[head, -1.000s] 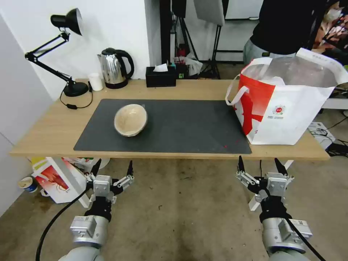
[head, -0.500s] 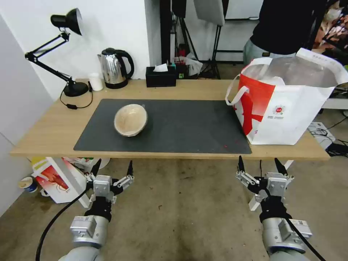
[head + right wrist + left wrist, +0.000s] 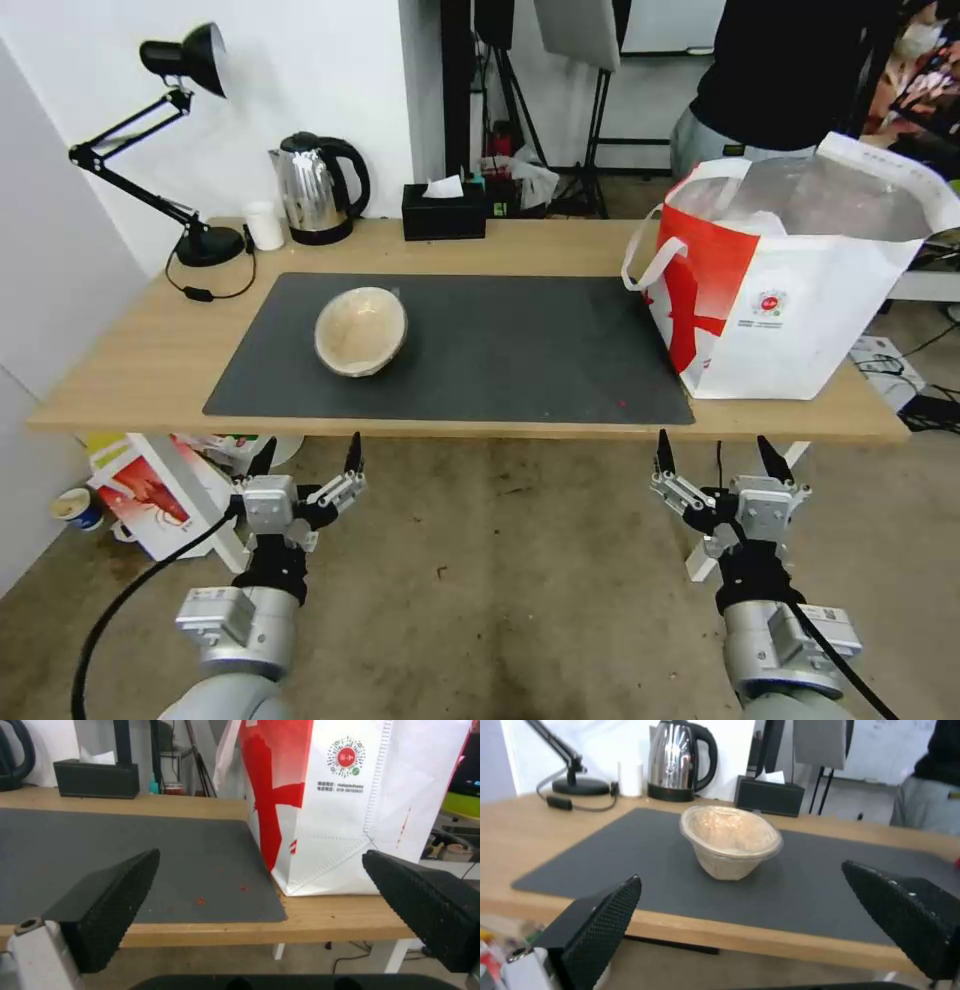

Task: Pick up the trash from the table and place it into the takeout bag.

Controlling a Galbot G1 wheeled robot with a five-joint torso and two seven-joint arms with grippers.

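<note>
A beige bowl (image 3: 361, 331) stands tilted on the dark grey mat (image 3: 520, 350) of the light-wood table (image 3: 140, 350), left of centre. The left wrist view shows the bowl (image 3: 730, 842) beyond the table's front edge, between two black fingers (image 3: 600, 922). The white-and-red takeout bag (image 3: 790, 290) stands open at the table's right end, and the right wrist view shows the bag (image 3: 340, 806) close ahead. My left gripper (image 3: 310, 445) and right gripper (image 3: 712, 440) both hang open and empty just in front of the front edge, pointing at the table.
Along the back edge stand a black desk lamp (image 3: 205, 245), a steel kettle (image 3: 318, 190), a small white cup (image 3: 265, 225) and a black tissue box (image 3: 443, 212). A red-and-white box (image 3: 160, 495) sits on the floor by the left table leg.
My left gripper has risen slightly. The right gripper, bowl and bag have not moved.
</note>
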